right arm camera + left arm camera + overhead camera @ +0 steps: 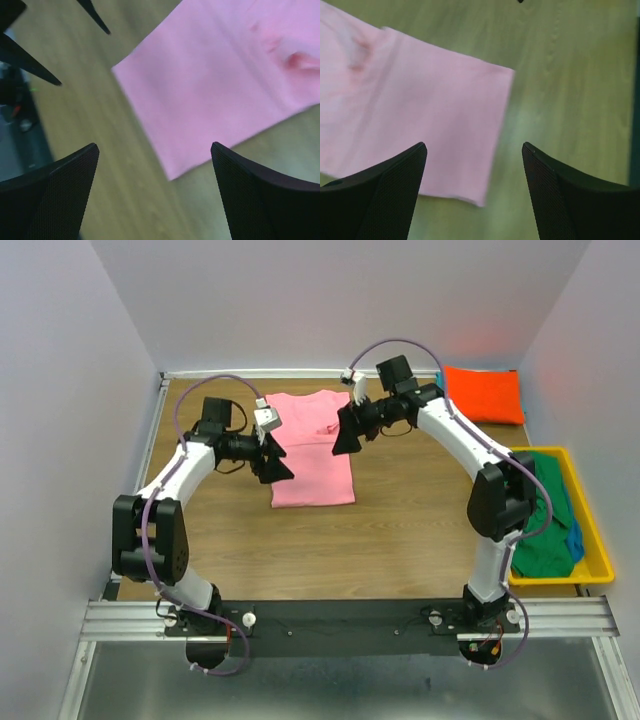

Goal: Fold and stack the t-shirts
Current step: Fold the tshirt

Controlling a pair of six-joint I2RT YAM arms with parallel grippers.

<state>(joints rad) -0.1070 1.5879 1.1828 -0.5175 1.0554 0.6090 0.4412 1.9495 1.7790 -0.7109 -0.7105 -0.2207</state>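
Note:
A pink t-shirt (312,450) lies flat mid-table, folded into a long rectangle. My left gripper (276,468) hovers over its left edge, open with nothing between the fingers. The left wrist view shows the pink t-shirt (410,115) with one corner below the open left gripper (474,146). My right gripper (348,440) hangs over the shirt's right edge, also open and empty. In the right wrist view a corner of the pink t-shirt (220,85) lies under the open right gripper (155,145). A folded orange t-shirt (484,394) rests at the back right.
A yellow bin (592,550) stands at the right edge of the table, holding a crumpled green t-shirt (545,530) and a blue one (575,540). Bare wood surrounds the pink shirt. Walls close in on the left, back and right.

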